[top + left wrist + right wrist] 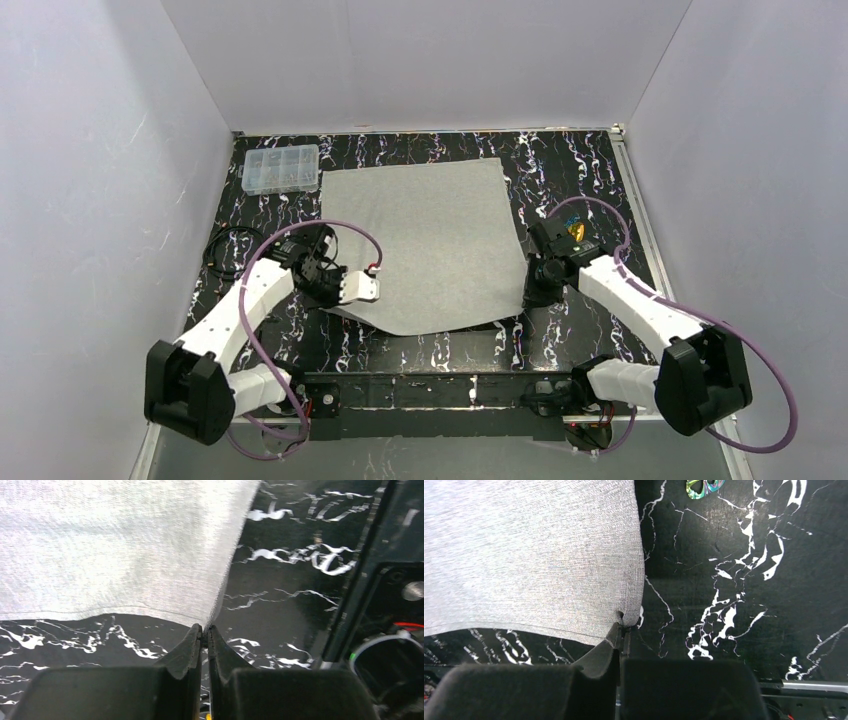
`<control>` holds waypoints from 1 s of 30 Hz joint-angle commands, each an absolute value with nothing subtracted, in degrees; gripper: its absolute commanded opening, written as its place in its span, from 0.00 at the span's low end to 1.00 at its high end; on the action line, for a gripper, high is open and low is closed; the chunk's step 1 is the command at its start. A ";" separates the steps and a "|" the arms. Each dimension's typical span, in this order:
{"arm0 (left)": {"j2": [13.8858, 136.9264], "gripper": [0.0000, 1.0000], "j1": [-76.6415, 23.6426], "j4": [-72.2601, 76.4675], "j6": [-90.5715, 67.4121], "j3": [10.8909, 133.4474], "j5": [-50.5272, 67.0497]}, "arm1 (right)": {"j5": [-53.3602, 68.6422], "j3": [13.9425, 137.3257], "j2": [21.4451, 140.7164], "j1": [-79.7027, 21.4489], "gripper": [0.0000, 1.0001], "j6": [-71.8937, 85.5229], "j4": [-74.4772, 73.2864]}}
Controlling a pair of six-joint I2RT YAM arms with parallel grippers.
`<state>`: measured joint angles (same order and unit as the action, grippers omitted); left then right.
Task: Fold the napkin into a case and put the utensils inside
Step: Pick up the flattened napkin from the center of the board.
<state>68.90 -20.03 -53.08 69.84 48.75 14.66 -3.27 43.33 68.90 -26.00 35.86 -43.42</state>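
Just right of the clear box [281, 168], the napkin [430, 245] lies spread open. My left gripper [205, 629] is clamped on its near-left corner, my right gripper [622, 622] pinching the near-right one.

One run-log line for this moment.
napkin: spread, unfolded | left tool: shut on napkin near-left corner | right tool: shut on napkin near-right corner | fold: not started

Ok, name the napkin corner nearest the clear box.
The napkin's far-left corner, right beside the clear box; the other three corners lie well away from it.
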 commanded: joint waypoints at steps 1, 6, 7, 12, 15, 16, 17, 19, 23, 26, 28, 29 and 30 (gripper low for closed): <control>63.75 0.00 -20.10 -63.68 70.25 47.78 18.72 | -4.80 50.65 66.79 -25.94 0.01 32.11 -54.80; 60.47 0.00 -20.22 -68.13 70.49 45.55 17.69 | -1.78 52.61 65.05 -26.22 0.01 31.19 -62.19; 59.88 0.00 -20.21 -69.35 70.41 45.52 17.60 | -0.87 52.50 64.70 -26.39 0.01 31.01 -63.33; 55.88 0.00 -20.22 -75.97 70.76 45.57 17.60 | 2.43 52.15 62.94 -27.43 0.01 29.35 -69.37; 54.26 0.00 -20.28 -79.49 71.06 45.66 18.70 | 6.04 51.70 62.46 -27.75 0.01 28.71 -70.40; 53.85 0.00 -20.26 -80.34 70.87 45.95 19.30 | 6.98 51.73 62.84 -27.86 0.01 28.11 -70.62; 53.58 0.00 -20.30 -81.04 70.66 46.45 19.99 | 7.72 51.94 63.23 -27.95 0.01 27.65 -70.74; 53.53 0.00 -20.24 -81.27 69.80 47.71 20.92 | 7.99 53.19 64.16 -28.00 0.01 27.11 -70.53; 55.71 0.00 -20.23 -76.41 65.38 52.26 20.47 | 5.06 59.38 68.09 -27.95 0.01 26.98 -68.22; 58.55 0.00 -20.22 -68.25 59.98 56.05 17.89 | 3.15 65.26 71.79 -27.95 0.01 26.95 -65.26; 61.10 0.00 -20.22 -62.93 58.04 58.15 15.11 | 2.20 68.45 75.30 -27.95 0.01 27.21 -62.96; 62.68 0.00 -20.19 -60.59 56.62 59.34 13.65 | 1.98 69.68 76.59 -27.97 0.01 27.30 -61.23; 64.43 0.00 -20.14 -58.56 55.68 60.44 12.12 | 1.38 70.89 78.02 -27.91 0.01 27.45 -59.77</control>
<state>59.79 -20.10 -68.95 62.24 56.05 17.12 4.08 65.36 73.84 -27.83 27.83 -65.84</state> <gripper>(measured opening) 0.031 0.041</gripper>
